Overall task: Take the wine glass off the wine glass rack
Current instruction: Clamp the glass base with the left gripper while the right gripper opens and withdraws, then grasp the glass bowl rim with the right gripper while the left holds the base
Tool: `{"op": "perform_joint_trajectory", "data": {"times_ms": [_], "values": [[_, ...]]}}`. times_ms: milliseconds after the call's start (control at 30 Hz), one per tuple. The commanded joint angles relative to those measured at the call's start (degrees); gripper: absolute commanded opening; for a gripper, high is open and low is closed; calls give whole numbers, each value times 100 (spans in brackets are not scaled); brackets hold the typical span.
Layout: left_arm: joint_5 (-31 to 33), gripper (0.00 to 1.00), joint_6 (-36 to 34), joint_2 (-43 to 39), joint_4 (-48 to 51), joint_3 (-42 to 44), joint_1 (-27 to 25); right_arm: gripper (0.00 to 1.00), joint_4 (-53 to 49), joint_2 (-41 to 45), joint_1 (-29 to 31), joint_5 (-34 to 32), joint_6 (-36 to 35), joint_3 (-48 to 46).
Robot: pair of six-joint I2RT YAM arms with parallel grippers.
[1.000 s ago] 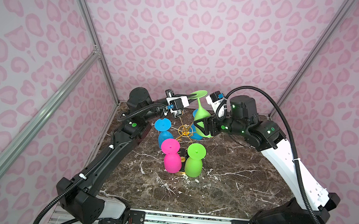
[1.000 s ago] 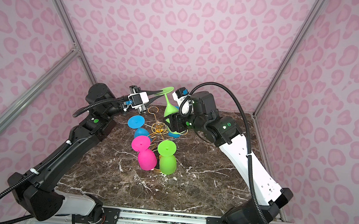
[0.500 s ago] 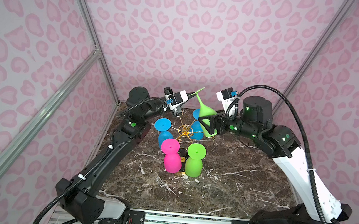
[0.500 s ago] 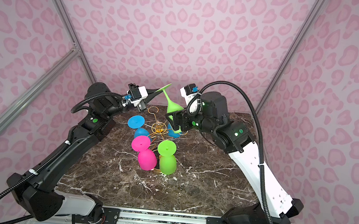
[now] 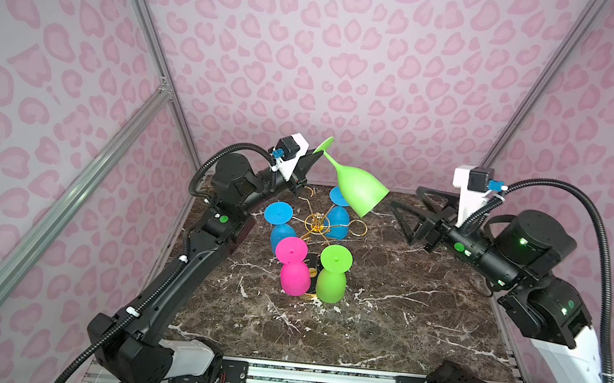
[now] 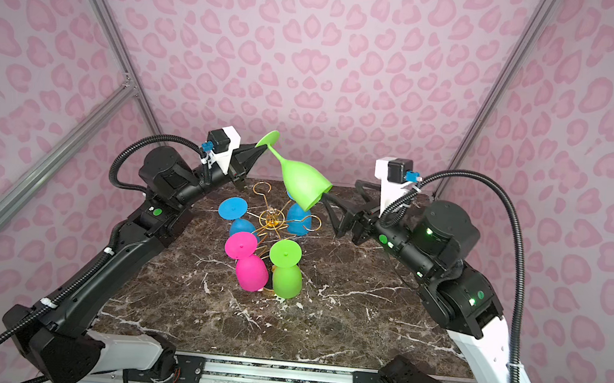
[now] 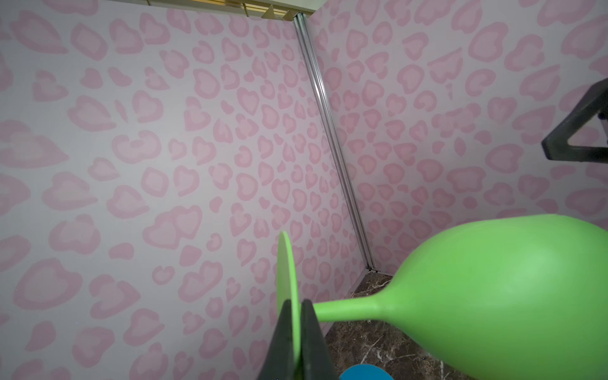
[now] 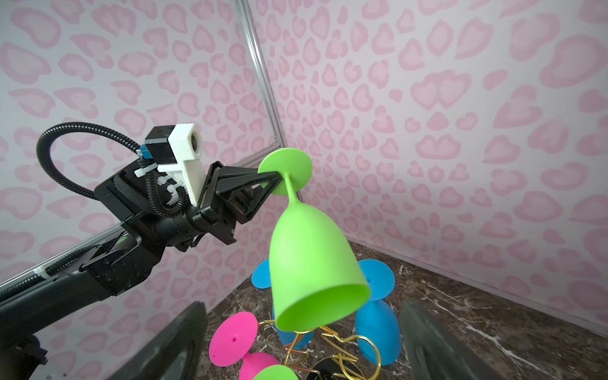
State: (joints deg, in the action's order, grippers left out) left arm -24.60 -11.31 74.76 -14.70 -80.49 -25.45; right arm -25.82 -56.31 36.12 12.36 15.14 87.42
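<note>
pink leopard-spot walls (image 5: 349,68) close in a dark marble tabletop (image 5: 381,324). the wine glass rack (image 5: 317,222) stands toward its far middle, gold wire arms spreading from a central post. four glasses hang upside down on it: a left blue glass (image 5: 278,213), a far blue glass (image 5: 338,223), and a pink glass (image 5: 291,272) and a hanging green glass (image 5: 331,284) on the near side.

the wine glass (image 5: 358,190) that matters is a fifth, lime green, and it is off the hooks. it is raised above the far part of the rack, and both top views show its bowl apart from the wire. the left gripper (image 5: 316,157) is clamped on the rim of the glass's round foot, its two fingers (image 7: 281,345) pressed flat on either side of the disc. from that pinch the stem runs down and to the right. the long axis therefore slants from high at the far left to lower at the right, with the bowl's mouth facing the right gripper (image 5: 405,198). that gripper is spread wide with nothing in it. it sits just beside the bowl's rim on the right, not touching, roughly in line with the mouth. the right arm is thus nearer the bowl, the left nearer the foot.

by the look of it the lift-off is done, and a hand-over or set-down remains. such a thin pinch on the rim may let the glass swing.

no brand, label or writing can be read anywhere.
</note>
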Motion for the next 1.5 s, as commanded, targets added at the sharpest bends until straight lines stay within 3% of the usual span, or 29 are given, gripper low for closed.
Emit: {"op": "perform_joint_trajectory", "data": {"times_ms": [0,133,233,767,1267,1367,1467], "values": [[318,3,975,-101,-46,40,14,91,641,340,-160,-204,89,-657],[131,3,1643,-214,-243,261,14,80,1102,540,-297,-78,323,-1281],[-5,3,1798,-238,-209,306,14,66,1432,477,-341,87,409,-1459],[-1,3,2131,-313,-181,525,10,47,2372,-571,-342,539,1034,-1211],[135,3,2291,-252,-167,506,15,2,2455,-1008,-272,847,1360,-971],[231,9,2307,-269,-165,520,14,0,2320,-986,-269,802,1342,-891],[341,27,2242,-340,-174,598,22,0,2219,-881,-276,662,1318,-857]]}}
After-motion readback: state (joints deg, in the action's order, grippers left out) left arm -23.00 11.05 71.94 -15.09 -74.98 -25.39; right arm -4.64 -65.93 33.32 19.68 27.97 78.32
